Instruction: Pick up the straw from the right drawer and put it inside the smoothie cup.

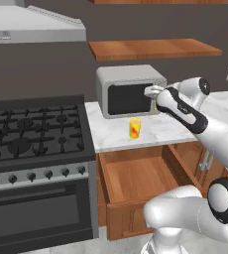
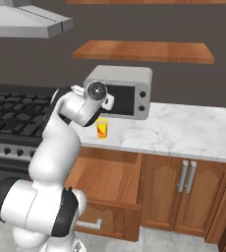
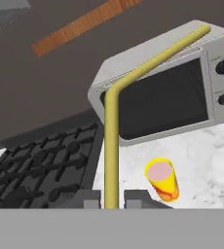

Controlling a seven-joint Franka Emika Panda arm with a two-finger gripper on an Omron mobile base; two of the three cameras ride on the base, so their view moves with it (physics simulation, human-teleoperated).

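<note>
In the hand view my gripper (image 3: 111, 200) is shut on the straw (image 3: 111, 146), a thin yellow-tan stick that rises from between the finger tips and bends off to the upper right across the microwave. The smoothie cup (image 3: 161, 180), yellow with an orange-red mark, stands on the marble counter just right of the straw and below it. From the base views the cup (image 1: 135, 128) (image 2: 101, 128) sits in front of the microwave, with my hand held above it and slightly to its right. The right drawer (image 1: 136, 178) (image 2: 105, 182) stands pulled out under the counter, its wooden floor bare.
A grey microwave (image 1: 130, 92) stands at the back of the marble counter (image 2: 183, 130). A black stove (image 1: 34, 131) lies to the left. Cabinet doors with silver bar handles (image 2: 186, 176) are right of the drawer. Wooden shelves (image 1: 153, 48) hang above.
</note>
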